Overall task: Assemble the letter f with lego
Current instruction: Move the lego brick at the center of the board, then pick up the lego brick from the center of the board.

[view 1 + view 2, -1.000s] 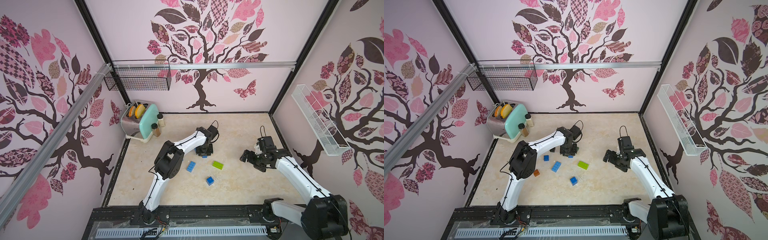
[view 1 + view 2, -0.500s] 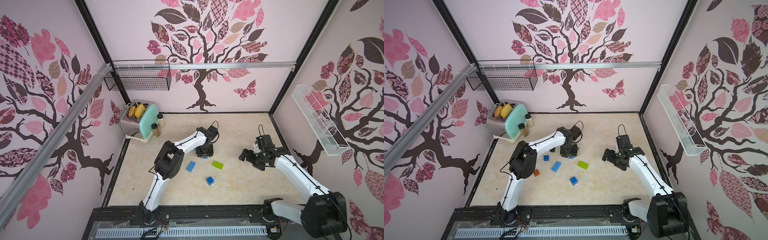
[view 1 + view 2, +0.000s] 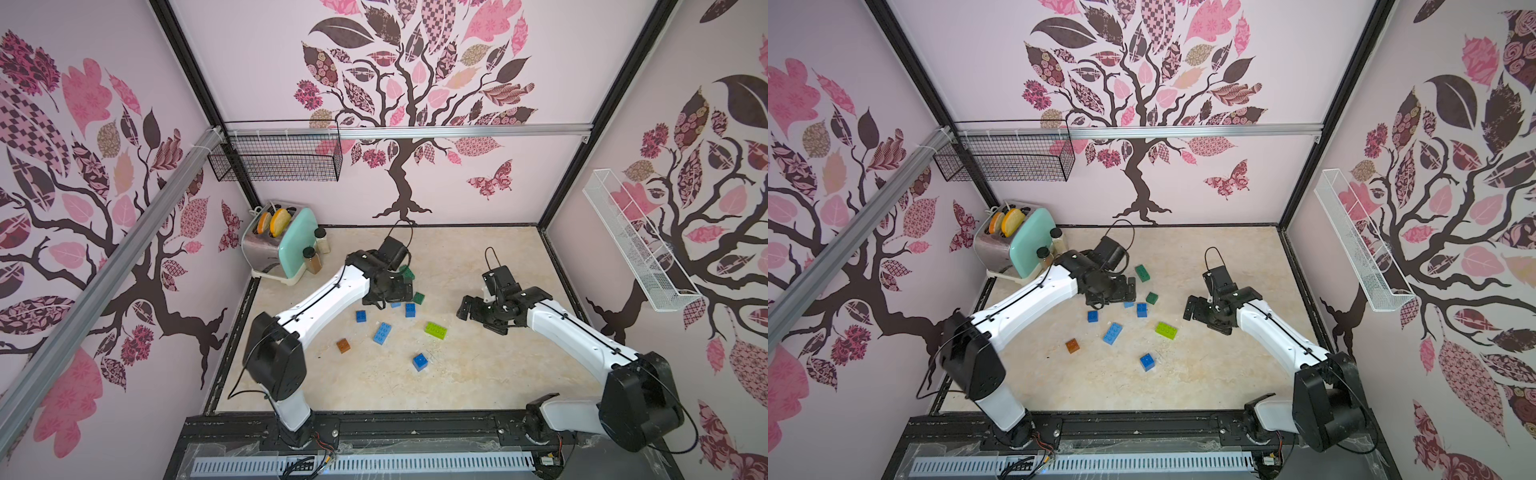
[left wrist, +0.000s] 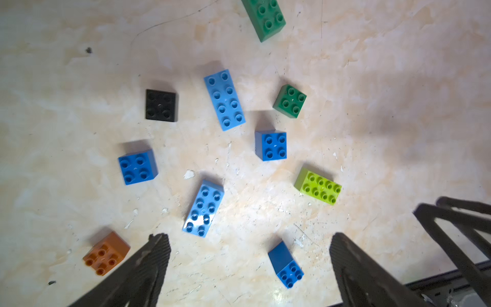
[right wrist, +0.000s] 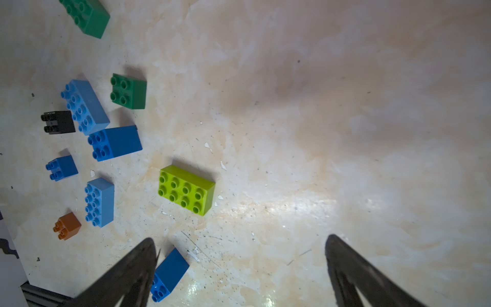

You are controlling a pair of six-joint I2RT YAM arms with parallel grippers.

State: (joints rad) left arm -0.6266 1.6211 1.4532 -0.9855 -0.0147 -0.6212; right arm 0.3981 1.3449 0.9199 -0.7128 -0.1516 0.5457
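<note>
Jaws apart, empty: L gripper (image 4: 247, 239), R gripper (image 5: 240, 242). Pick next, I judge: centre R over lime green brick, grip narrow sides.

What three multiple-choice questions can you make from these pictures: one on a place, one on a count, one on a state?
1. Which brick lies nearest the right gripper? A) the brown brick B) the lime green brick C) the black brick
2. How many light blue oblong bricks are there? A) two B) four C) none
3. How do the fingers of the left gripper stand? A) shut on a brick B) open, holding nothing C) shut, empty
Answers: 1 B: it lies closest in a top view. 2 A: the left wrist view shows two. 3 B: they stand wide apart, gripping nothing.
</note>
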